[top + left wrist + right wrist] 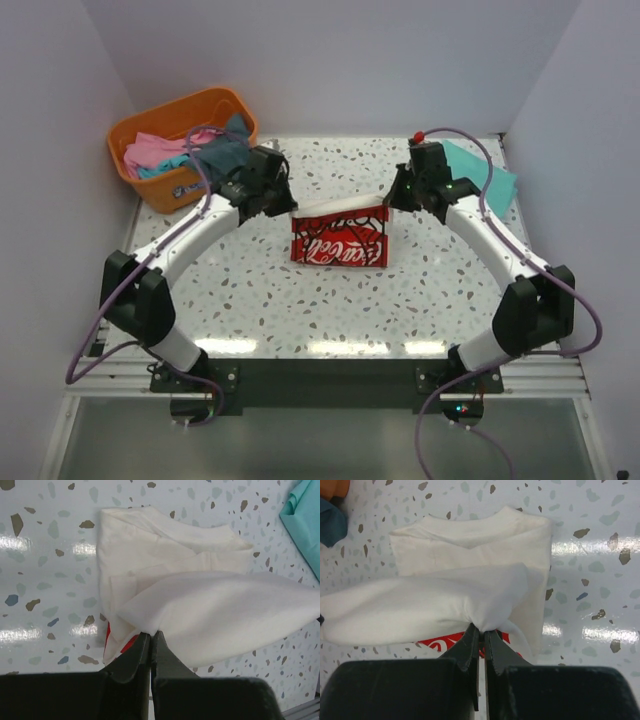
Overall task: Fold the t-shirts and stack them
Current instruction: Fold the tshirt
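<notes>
Cream-white tee (pixel 340 235) (pixel 200 610) (pixel 470 580) lay mid-table (pixel 250 290). Its red print (pixel 338 248) w/ white lettering faced up on the near half. All spots below are relative to that tee.

L gripper (pixel 293 209) (pixel 150 635) sat at the tee's far-left corner, jaws pressed together on a pinch of cream cloth. The wrist view showed the fabric bunched right at the tips. A fold was lifted off the table & stretched toward the other arm.

R gripper (pixel 388 200) (pixel 481 629) sat at the tee's far-right corner, likewise clamped on the cloth w/ fabric gathered btwn the jaws.

Btwn the two grippers the raised edge ran as a white band above the rest of the tee. That rest lay flat, collar end visible beyond the fold in both wrist views. A sliver of red showed under the fold near each gripper's tips.

Teal-green tee (pixel 490 180) (pixel 305 520) lay flat far-right of the cream tee, behind the R gripper & well apart.

Orange basket (pixel 215 97) stood far-left of the cream tee. It held a pink tee (pixel 150 150) & a dark grey-blue tee (pixel 225 150), both heaped. The dark one sat by the rim nearest the L gripper.
</notes>
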